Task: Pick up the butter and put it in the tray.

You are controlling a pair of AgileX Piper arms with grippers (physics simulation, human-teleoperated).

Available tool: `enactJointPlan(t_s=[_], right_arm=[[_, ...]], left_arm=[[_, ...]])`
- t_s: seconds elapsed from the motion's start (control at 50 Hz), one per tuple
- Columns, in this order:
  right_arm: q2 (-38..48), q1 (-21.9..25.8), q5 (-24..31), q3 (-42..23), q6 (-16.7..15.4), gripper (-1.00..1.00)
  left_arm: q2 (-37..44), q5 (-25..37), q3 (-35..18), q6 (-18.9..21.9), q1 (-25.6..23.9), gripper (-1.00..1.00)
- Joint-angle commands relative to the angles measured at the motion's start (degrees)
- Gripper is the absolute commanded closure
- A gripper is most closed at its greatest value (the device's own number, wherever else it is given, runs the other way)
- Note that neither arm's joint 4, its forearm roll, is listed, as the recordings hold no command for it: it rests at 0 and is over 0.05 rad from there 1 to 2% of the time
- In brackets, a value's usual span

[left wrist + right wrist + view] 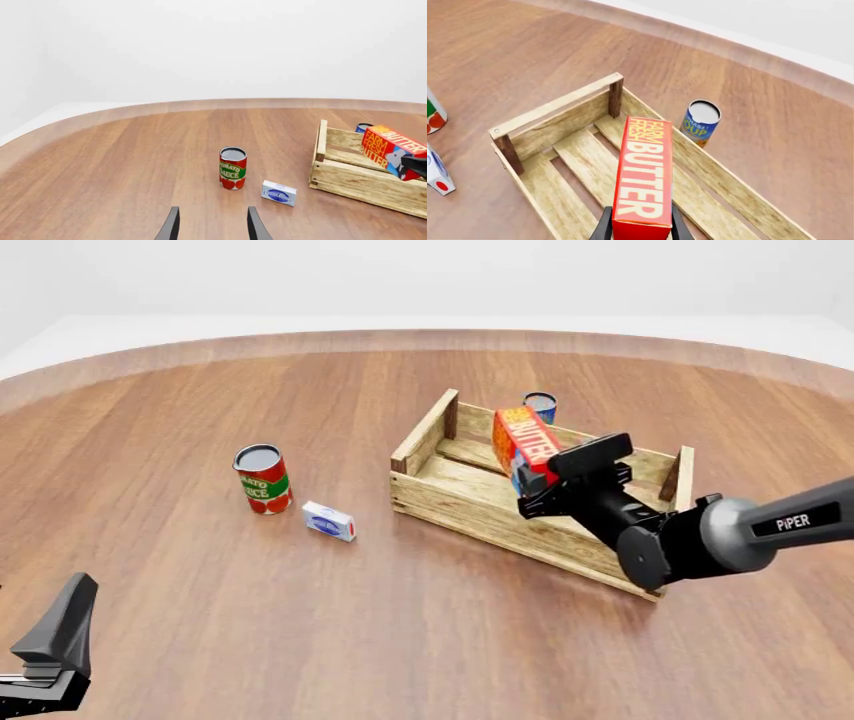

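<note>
The butter is a red-orange carton with white lettering. My right gripper is shut on its near end and holds it above the inside of the tray, a crate of light wooden slats. The right wrist view shows the butter between the fingers, over the tray floor. The left wrist view shows the butter above the tray at the right. My left gripper is open and empty, low at the near left of the table, far from the tray.
A red tomato sauce can stands left of the tray, with a small white-blue box beside it. A blue soup can stands just behind the tray's far wall. The table's curved far edge runs behind them.
</note>
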Motion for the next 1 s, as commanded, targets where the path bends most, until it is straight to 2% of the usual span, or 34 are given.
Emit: enactJointPlan(t_s=[0.02,0.18,0.2,1.0], right_arm=[[-0.2,-0.2,-0.3,-1.1,0.9,1.0],[0.3,0.2,-0.3,-1.4,0.5,1.0],[0.4,0.1,-0.2,-1.4,0.3,-1.0],[-2.1,0.3,1.4,-1.7,0.1,-1.0]], left_arm=[[0.0,0.0,0.0,0.0,0.0,-1.0],[0.0,0.0,0.0,0.0,0.0,-1.0],[0.0,0.0,0.0,0.0,0.0,-1.0],[0.0,0.0,0.0,0.0,0.0,-1.0]])
